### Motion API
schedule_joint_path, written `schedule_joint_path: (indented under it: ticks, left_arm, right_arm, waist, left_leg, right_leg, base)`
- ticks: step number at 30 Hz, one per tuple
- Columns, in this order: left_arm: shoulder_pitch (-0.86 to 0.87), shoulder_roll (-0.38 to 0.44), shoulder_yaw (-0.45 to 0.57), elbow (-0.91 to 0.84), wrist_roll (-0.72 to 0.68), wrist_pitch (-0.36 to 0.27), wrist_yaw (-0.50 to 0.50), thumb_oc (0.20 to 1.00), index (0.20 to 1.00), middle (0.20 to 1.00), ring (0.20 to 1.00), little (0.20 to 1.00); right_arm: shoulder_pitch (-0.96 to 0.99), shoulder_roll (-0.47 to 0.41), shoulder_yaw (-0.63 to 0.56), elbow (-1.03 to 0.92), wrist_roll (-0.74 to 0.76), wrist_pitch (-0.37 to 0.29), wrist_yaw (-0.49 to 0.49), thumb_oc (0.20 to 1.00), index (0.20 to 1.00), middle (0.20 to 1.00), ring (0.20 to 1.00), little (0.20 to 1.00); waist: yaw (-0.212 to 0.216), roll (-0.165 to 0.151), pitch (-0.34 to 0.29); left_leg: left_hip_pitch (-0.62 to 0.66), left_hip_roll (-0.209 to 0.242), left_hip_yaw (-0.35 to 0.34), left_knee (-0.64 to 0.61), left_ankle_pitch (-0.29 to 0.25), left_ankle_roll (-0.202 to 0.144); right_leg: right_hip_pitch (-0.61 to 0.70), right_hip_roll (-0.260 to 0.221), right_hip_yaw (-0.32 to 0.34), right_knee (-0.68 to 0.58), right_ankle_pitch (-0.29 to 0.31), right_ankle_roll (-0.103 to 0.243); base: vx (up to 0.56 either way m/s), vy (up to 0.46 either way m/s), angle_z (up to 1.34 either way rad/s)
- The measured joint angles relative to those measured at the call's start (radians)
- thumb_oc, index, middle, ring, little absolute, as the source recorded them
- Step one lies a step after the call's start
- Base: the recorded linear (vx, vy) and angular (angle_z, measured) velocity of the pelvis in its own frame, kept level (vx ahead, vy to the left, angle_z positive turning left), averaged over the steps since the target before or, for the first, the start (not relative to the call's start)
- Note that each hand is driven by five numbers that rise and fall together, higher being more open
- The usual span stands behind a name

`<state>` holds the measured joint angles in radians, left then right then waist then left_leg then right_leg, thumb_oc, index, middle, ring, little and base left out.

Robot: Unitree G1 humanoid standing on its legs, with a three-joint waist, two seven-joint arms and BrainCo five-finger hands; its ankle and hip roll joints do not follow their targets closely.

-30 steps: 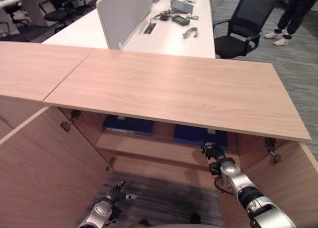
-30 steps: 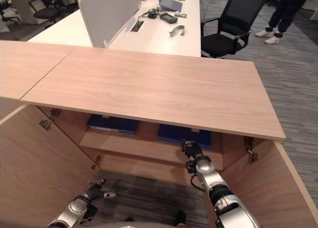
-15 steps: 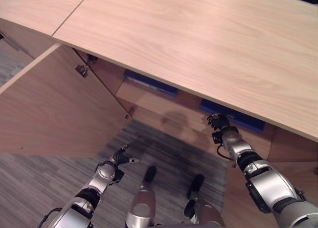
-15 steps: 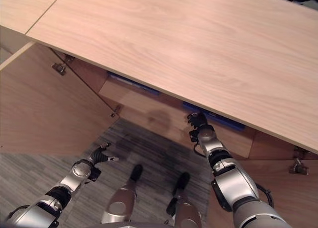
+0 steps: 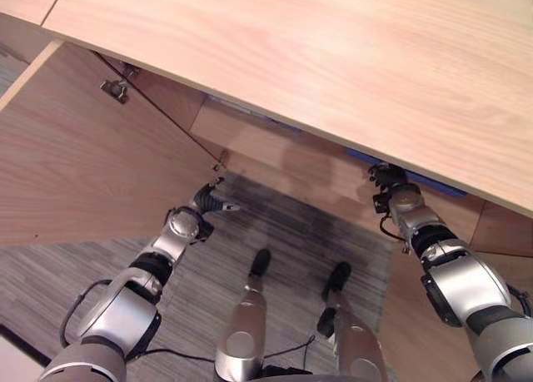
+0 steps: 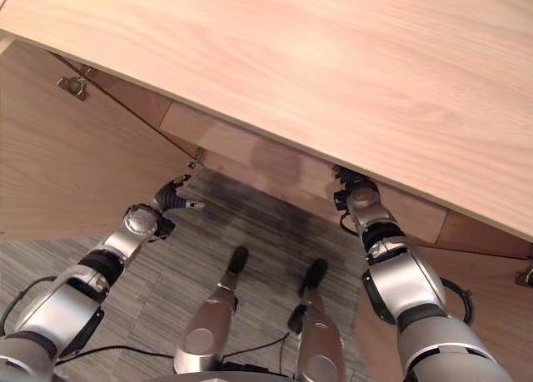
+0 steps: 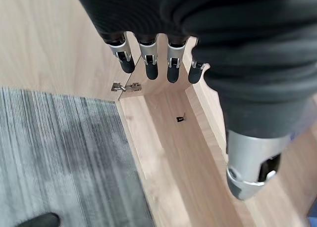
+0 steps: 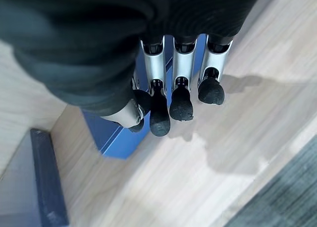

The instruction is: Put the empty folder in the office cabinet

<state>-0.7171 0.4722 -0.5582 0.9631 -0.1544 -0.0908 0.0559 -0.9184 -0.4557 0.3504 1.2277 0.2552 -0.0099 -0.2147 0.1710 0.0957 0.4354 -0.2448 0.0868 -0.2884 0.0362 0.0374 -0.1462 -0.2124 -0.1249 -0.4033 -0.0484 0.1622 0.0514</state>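
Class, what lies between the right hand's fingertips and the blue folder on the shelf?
Nothing: in the right wrist view the right hand hovers over the blue folder.

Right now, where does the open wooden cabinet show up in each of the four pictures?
Left eye view: cabinet across the upper half, under its wide top.
Right eye view: likewise, upper half.
Left wrist view: its bottom board and wall, past the left hand.
Right wrist view: its shelf, past the right hand, bearing a blue folder.
Shared landmark: the lower door hinge, near the left hand.

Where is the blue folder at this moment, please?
The blue folder lies on the cabinet's wooden shelf, just beyond the right hand's fingertips in the right wrist view.
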Motion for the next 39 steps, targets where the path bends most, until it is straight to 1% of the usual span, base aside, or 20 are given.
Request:
schedule_joint_path:
  ticks: [1,2,3,5,6,7,8,10,12,15,16,18,22,24,25,28,31,35,37,39]
  left_arm:
    - [0.060,-0.011,0.054,-0.061,-0.043,0.011,-0.009,1.000,1.000,1.000,1.000,1.000]
    - [0.265,-0.040,0.255,-0.315,-0.164,-0.029,-0.022,1.000,1.000,1.000,1.000,1.000]
    - [0.527,-0.074,0.307,-0.529,-0.262,-0.102,-0.093,1.000,1.000,1.000,1.000,1.000]
    - [0.601,-0.014,0.229,-0.467,-0.311,-0.052,-0.151,1.000,1.000,1.000,1.000,1.000]
    - [0.634,0.016,0.232,-0.452,-0.322,-0.052,-0.179,1.000,1.000,1.000,1.000,1.000]
    - [0.699,0.061,0.253,-0.443,-0.378,-0.015,-0.189,1.000,1.000,1.000,1.000,1.000]
    - [0.722,0.086,0.249,-0.437,-0.382,-0.017,-0.195,1.000,1.000,1.000,1.000,1.000]
    - [0.747,0.111,0.244,-0.442,-0.388,-0.017,-0.212,1.000,1.000,1.000,1.000,1.000]
    - [0.691,0.088,0.224,-0.431,-0.389,-0.021,-0.213,1.000,1.000,1.000,1.000,1.000]
    - [0.630,0.080,0.205,-0.476,-0.417,-0.043,-0.237,1.000,1.000,1.000,1.000,1.000]
    - [0.564,0.078,0.163,-0.432,-0.417,-0.045,-0.229,1.000,1.000,1.000,1.000,1.000]
    - [0.477,0.062,0.137,-0.366,-0.417,-0.029,-0.212,1.000,1.000,1.000,1.000,1.000]
    - [0.584,0.063,0.214,-0.572,-0.419,-0.052,-0.222,1.000,1.000,1.000,1.000,1.000]
    - [0.614,0.047,0.190,-0.531,-0.413,-0.051,-0.218,1.000,1.000,1.000,1.000,1.000]
    - [0.606,0.038,0.155,-0.492,-0.406,-0.031,-0.217,1.000,1.000,1.000,1.000,1.000]
    - [0.607,0.022,0.158,-0.494,-0.392,-0.027,-0.218,1.000,1.000,1.000,1.000,1.000]
    - [0.602,0.007,0.168,-0.489,-0.379,-0.027,-0.210,1.000,1.000,1.000,1.000,1.000]
    - [0.596,0.006,0.174,-0.484,-0.378,-0.027,-0.211,1.000,1.000,1.000,1.000,1.000]
    - [0.598,0.005,0.198,-0.486,-0.376,-0.022,-0.212,1.000,1.000,1.000,1.000,1.000]
    - [0.595,0.007,0.209,-0.483,-0.369,-0.022,-0.212,1.000,1.000,1.000,1.000,1.000]
  right_arm:
    - [0.017,0.000,-0.011,-0.029,0.001,0.008,-0.003,0.200,0.200,0.200,0.200,0.200]
    - [0.090,-0.030,-0.057,-0.156,0.001,0.000,-0.002,0.200,0.200,0.200,0.200,0.200]
    - [0.160,-0.098,-0.098,-0.153,0.002,-0.017,0.001,0.200,0.200,0.200,0.200,0.200]
    - [0.161,-0.185,-0.163,-0.076,0.009,-0.007,0.004,0.200,0.200,0.200,0.200,0.200]
    - [0.152,-0.242,-0.178,-0.047,0.022,-0.010,0.001,0.200,0.200,0.200,0.200,0.200]
    - [0.150,-0.297,-0.207,-0.042,0.042,-0.012,-0.009,0.200,0.200,0.200,0.200,0.200]
    - [0.145,-0.324,-0.217,-0.034,0.043,-0.012,-0.009,0.200,0.200,0.200,0.200,0.200]
    - [0.125,-0.327,-0.227,-0.020,0.050,-0.026,-0.013,0.200,0.200,0.200,0.200,0.200]
    - [0.057,-0.326,-0.208,0.037,0.053,-0.024,-0.014,0.200,0.200,0.200,0.200,0.200]
    - [0.029,-0.339,-0.201,0.020,0.064,-0.034,-0.005,0.200,0.200,0.200,0.200,0.200]
    - [0.004,-0.334,-0.193,0.048,0.077,-0.030,-0.018,0.200,0.200,0.200,0.200,0.200]
    - [-0.037,-0.331,-0.183,0.058,0.079,-0.026,-0.021,0.200,0.200,0.200,0.200,0.200]
    - [-0.016,-0.379,-0.204,0.054,0.080,-0.025,-0.024,0.200,0.200,0.200,0.200,0.200]
    - [-0.018,-0.374,-0.202,0.069,0.081,-0.023,-0.027,0.200,0.200,0.200,0.200,0.200]
    - [-0.019,-0.370,-0.202,0.065,0.083,-0.025,-0.027,0.200,0.200,0.200,0.200,0.200]
    - [-0.004,-0.360,-0.204,0.052,0.120,-0.032,-0.026,0.200,0.200,0.200,0.200,0.200]
    - [0.095,-0.311,-0.247,-0.043,0.129,-0.046,-0.025,0.200,0.200,0.200,0.200,0.200]
    - [0.169,-0.246,-0.276,-0.081,0.158,-0.054,-0.024,0.200,0.200,0.200,0.200,0.200]
    - [0.279,-0.176,-0.313,-0.178,0.157,-0.058,-0.025,0.200,0.200,0.200,0.200,0.200]
    - [0.294,-0.151,-0.314,-0.178,0.157,-0.061,-0.026,0.200,0.200,0.200,0.200,0.200]
  waist:
    - [0.006,0.004,0.003]
    - [0.004,0.007,0.011]
    - [0.001,0.029,0.003]
    - [0.049,0.077,0.005]
    - [0.059,0.100,0.007]
    - [0.081,0.118,0.016]
    - [0.094,0.125,0.017]
    - [0.103,0.134,0.014]
    - [0.111,0.143,0.018]
    - [0.112,0.143,0.019]
    - [0.109,0.145,0.020]
    - [0.096,0.145,0.022]
    - [0.094,0.139,0.035]
    - [0.086,0.139,0.035]
    - [0.085,0.136,0.037]
    - [0.086,0.131,0.040]
    - [0.083,0.124,0.041]
    - [0.082,0.107,0.038]
    - [0.075,0.067,0.019]
    - [0.066,0.048,0.008]
  left_leg:
    - [-0.003,-0.005,0.001,0.003,0.000,0.000]
    - [-0.004,-0.014,0.008,0.016,0.000,0.000]
    - [0.025,-0.020,0.009,0.004,0.000,0.000]
    - [0.021,-0.024,0.007,0.005,0.003,0.004]
    - [0.009,-0.027,0.000,0.003,0.003,0.008]
    - [-0.006,-0.032,-0.004,0.002,0.010,0.012]
    - [-0.010,-0.035,-0.004,0.005,0.014,0.013]
    - [-0.013,-0.044,-0.012,0.004,0.019,0.018]
    - [-0.030,-0.057,-0.020,0.009,0.030,0.021]
    - [-0.061,-0.066,-0.029,0.005,0.045,0.024]
    - [-0.066,-0.070,-0.030,0.004,0.051,0.024]
    - [-0.080,-0.068,-0.037,0.001,0.056,0.021]
    - [-0.066,-0.069,-0.038,-0.016,0.070,0.023]
    - [-0.038,-0.068,-0.039,-0.030,0.070,0.023]
    - [-0.025,-0.066,-0.040,-0.036,0.070,0.023]
    - [-0.021,-0.065,-0.048,-0.037,0.070,0.023]
    - [0.002,-0.064,-0.056,-0.040,0.070,0.023]
    - [0.011,-0.065,-0.060,-0.043,0.070,0.023]
    - [0.015,-0.064,-0.062,-0.043,0.070,0.023]
    - [0.015,-0.065,-0.063,-0.043,0.070,0.023]
  right_leg:
    - [0.002,-0.002,-0.002,0.007,-0.008,0.007]
    - [0.003,-0.009,-0.001,0.027,-0.021,0.016]
    - [0.032,-0.026,-0.025,0.025,-0.035,0.014]
    - [0.035,-0.035,-0.043,0.044,-0.052,0.026]
    - [0.022,-0.040,-0.051,0.060,-0.062,0.024]
    - [0.000,-0.050,-0.056,0.083,-0.065,0.024]
    - [-0.006,-0.055,-0.057,0.095,-0.067,0.024]
    - [-0.015,-0.069,-0.061,0.113,-0.075,0.029]
    - [-0.036,-0.088,-0.065,0.142,-0.082,0.033]
    - [-0.074,-0.103,-0.071,0.168,-0.088,0.038]
    - [-0.080,-0.107,-0.072,0.171,-0.089,0.038]
    - [-0.092,-0.106,-0.076,0.176,-0.089,0.039]
    - [-0.084,-0.105,-0.082,0.176,-0.085,0.034]
    - [-0.060,-0.106,-0.084,0.175,-0.088,0.037]
    - [-0.047,-0.104,-0.086,0.172,-0.091,0.038]
    - [-0.035,-0.102,-0.097,0.168,-0.091,0.038]
    - [-0.004,-0.100,-0.107,0.160,-0.092,0.039]
    - [0.007,-0.100,-0.111,0.158,-0.093,0.040]
    - [0.015,-0.099,-0.115,0.153,-0.093,0.040]
    - [0.019,-0.099,-0.117,0.147,-0.091,0.042]
  base:
    - [-0.02,-0.065,-0.01]
    - [-0.05,-0.042,0.26]
    - [-0.04,-0.034,0.42]
    - [-0.04,-0.022,0.42]
    - [-0.05,-0.001,0.26]
    - [-0.04,0.004,0.21]
    - [-0.06,-0.016,0.14]
    - [-0.04,-0.019,0.11]
    - [-0.04,0.010,0.16]
    - [-0.03,-0.006,0.14]
    - [-0.02,-0.025,0.04]
    - [0.00,-0.025,0.07]
    - [0.01,-0.011,0.03]
    - [0.01,-0.010,0.02]
    - [0.02,-0.013,0.05]
    - [0.04,-0.036,0.09]
    - [0.04,-0.016,0.08]
    - [0.01,-0.003,0.02]
    - [0.03,0.000,0.04]
    - [0.03,0.014,0.03]
